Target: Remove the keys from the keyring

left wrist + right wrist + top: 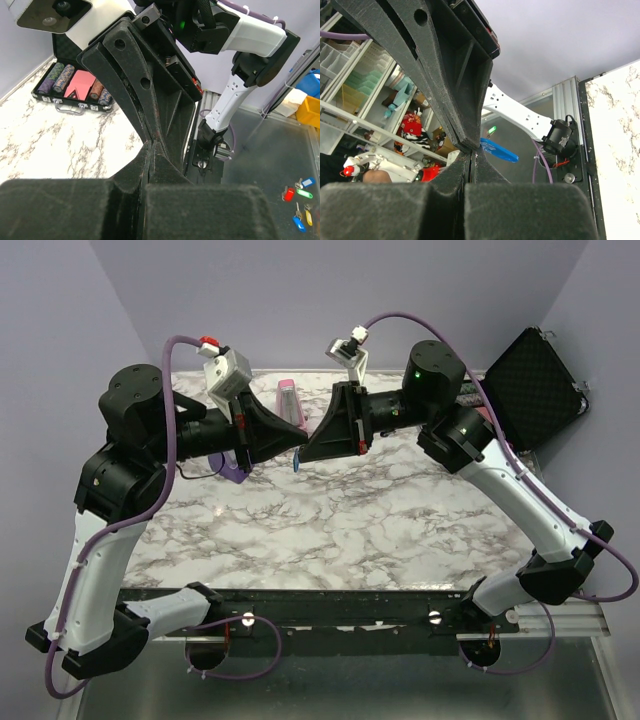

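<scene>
left pincer [296, 445] and right pincer [306, 452] both clenched on the keys [499, 150], tip to tip, blue end poking out beside the tips. risk: an uneven pull could slip one grip and the keys drop.

Mid-air centre: the left gripper [297, 441] and the right gripper [309, 448] are meeting tip to tip, each barring the other's advance, and the keys [299, 463] are dangling just beneath.
Behind the tips: the pink wedge [288, 400] is standing close.
Under the left arm: the purple wedge [235, 471] is crowding the marble.
Far right corner: the black case [535, 385] is taking up the room.
Near half: the table [350, 530] is lying open to either arm.
</scene>
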You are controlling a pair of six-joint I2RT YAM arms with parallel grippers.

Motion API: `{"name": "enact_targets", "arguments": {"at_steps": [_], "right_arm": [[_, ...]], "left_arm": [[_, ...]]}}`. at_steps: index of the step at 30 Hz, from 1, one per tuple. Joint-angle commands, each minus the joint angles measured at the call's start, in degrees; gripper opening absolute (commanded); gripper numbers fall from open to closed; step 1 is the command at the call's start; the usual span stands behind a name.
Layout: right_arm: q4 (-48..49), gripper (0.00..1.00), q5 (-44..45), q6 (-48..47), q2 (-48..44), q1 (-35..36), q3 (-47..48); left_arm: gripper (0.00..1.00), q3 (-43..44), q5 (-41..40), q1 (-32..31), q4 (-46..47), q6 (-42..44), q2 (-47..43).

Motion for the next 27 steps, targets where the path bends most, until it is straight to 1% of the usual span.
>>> {"name": "enact_targets", "arguments": {"at_steps": [1,8,9,10,12,14,16,18,21,22,23,27], "right_arm": [[9.7,0.01,7.7,0.5,-1.0,1.5,1.8],[9.6,0.01,7.7,0.6,-1.7,1.5,1.0],[9.7,0.01,7.8,0.7,-1.8,1.4,0.8],[9.6,0.01,7.7,0.7,-2.0,1.5,0.6],[9.6,0.01,7.7,0.8,-2.3,1.4,0.3],[9.4,0.01,7.9,0.7,-2.5,1.4,0.1],[9.3,0.01,8.0,0.7,-2.8,1.4,0.2],[9.1,0.01,8.1,0.7,-2.8,1.5,0.1],[9.1,0.01,8.4,0.8,-3.0,1.5,0.2],[9.1,0.01,8.6,0.8,-3.0,1.4,0.3],[9.1,0.01,8.6,0.8,-3.1,1.4,0.2],[9.0,0.01,8.8,0.6,-3.1,1.5,0.2]], "left_arm": [[0.0,-4.0,2.2,-2.5,-11.9,0.7,3.1],[0.0,-3.3,1.2,-2.5,-12.1,-0.2,3.0],[0.03,-2.5,0.2,-2.5,-12.0,-1.0,3.3],[0.09,-2.1,-0.8,-2.5,-11.4,-1.8,3.4],[0.3,-0.8,-3.0,-2.5,-10.0,-3.6,3.5],[0.46,0.5,-5.6,-2.5,-8.0,-5.6,3.4],[0.56,1.9,-7.7,-2.4,-6.5,-7.3,3.5],[0.64,3.1,-9.2,-2.5,-5.2,-9.0,3.4],[0.72,3.4,-11.1,-2.3,-2.3,-11.2,2.3],[0.8,3.2,-11.7,-2.2,-1.3,-12.3,2.0],[0.83,2.9,-12.0,-1.9,-0.2,-13.1,1.5],[0.84,0.3,-11.8,-0.4,5.9,-18.0,-1.3]]}}
